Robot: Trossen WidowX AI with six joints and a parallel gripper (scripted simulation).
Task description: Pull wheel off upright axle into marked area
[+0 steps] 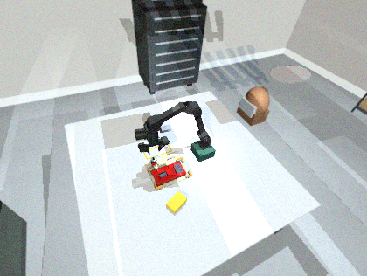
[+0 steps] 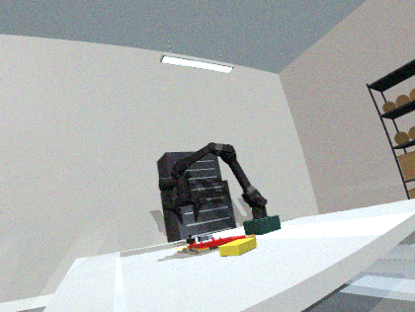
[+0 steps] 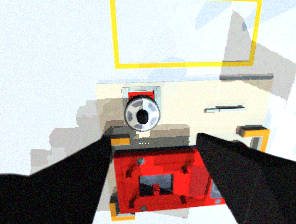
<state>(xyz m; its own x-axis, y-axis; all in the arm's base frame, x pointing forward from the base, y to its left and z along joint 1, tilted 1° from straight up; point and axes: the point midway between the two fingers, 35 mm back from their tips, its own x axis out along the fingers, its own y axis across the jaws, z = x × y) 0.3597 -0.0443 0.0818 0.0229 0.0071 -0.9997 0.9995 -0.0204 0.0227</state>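
The wheel [image 3: 133, 111] [image 1: 154, 162], silver-grey with a black centre, sits at the upper left of a cream board [image 3: 185, 97] beside a red part. The upright axle is hidden below it, apart from perhaps the dark centre. The marked area, a yellow outline [image 3: 150, 65] [image 1: 159, 155], lies on the table just beyond the board. My gripper [image 3: 154, 140] [image 1: 154, 146] is partly open and empty. It hangs above the board, pointing down. In the wrist view the wheel lies ahead of the fingertips, between their lines, not between the fingers.
A red block [image 3: 125, 192] [image 1: 169, 173] lies on the board between orange corner brackets [image 3: 254, 132]. A yellow block [image 1: 176, 202] [image 2: 238, 246] lies in front of the board. The arm stands on a green base [image 1: 203, 152] [image 2: 262, 225] to the right. A thin grey bar [image 3: 225, 108] lies on the board.
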